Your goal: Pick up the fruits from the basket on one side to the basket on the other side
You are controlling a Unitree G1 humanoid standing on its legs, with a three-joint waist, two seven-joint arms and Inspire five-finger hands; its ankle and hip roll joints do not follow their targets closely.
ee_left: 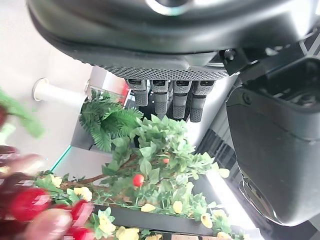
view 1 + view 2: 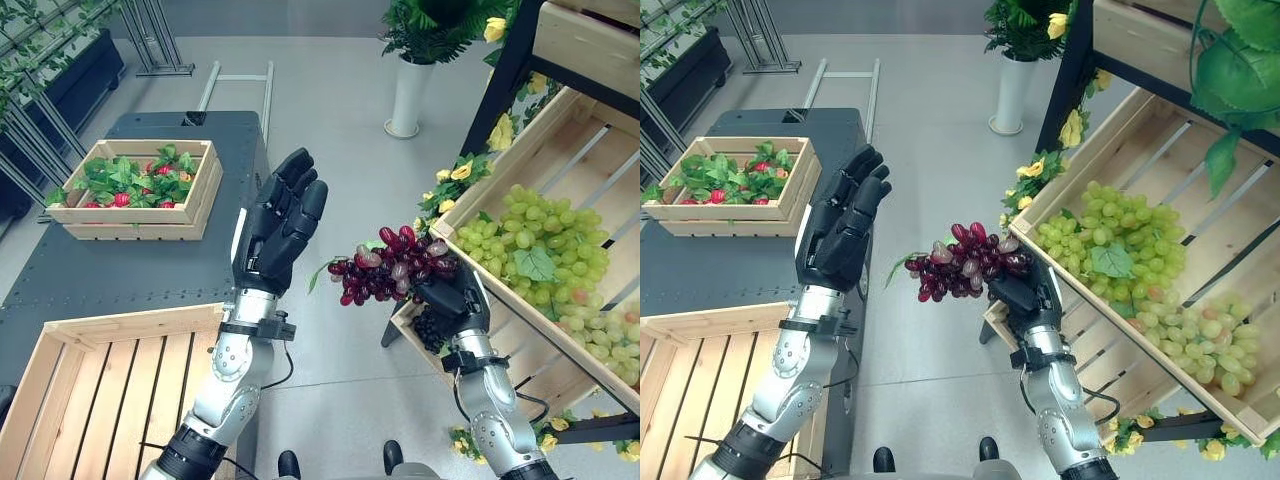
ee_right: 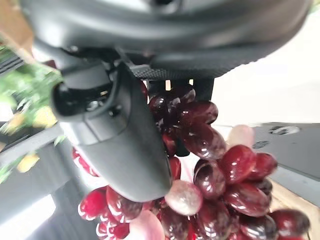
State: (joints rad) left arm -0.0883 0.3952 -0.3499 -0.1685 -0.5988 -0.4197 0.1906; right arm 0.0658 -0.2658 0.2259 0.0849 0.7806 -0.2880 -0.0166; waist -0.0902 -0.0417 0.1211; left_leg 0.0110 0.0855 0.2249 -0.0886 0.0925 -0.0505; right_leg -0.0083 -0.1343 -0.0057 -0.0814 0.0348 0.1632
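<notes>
Right hand [image 2: 455, 298] around glossy grapes [image 2: 392, 264]

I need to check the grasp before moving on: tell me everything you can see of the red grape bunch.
The red grape bunch is a cluster of glossy dark red berries with a few paler pink ones and a green leaf at its left end. It lies roughly level in mid-air between the crates, above the floor. The right hand grips it from below, thumb pressed against the berries.
</notes>
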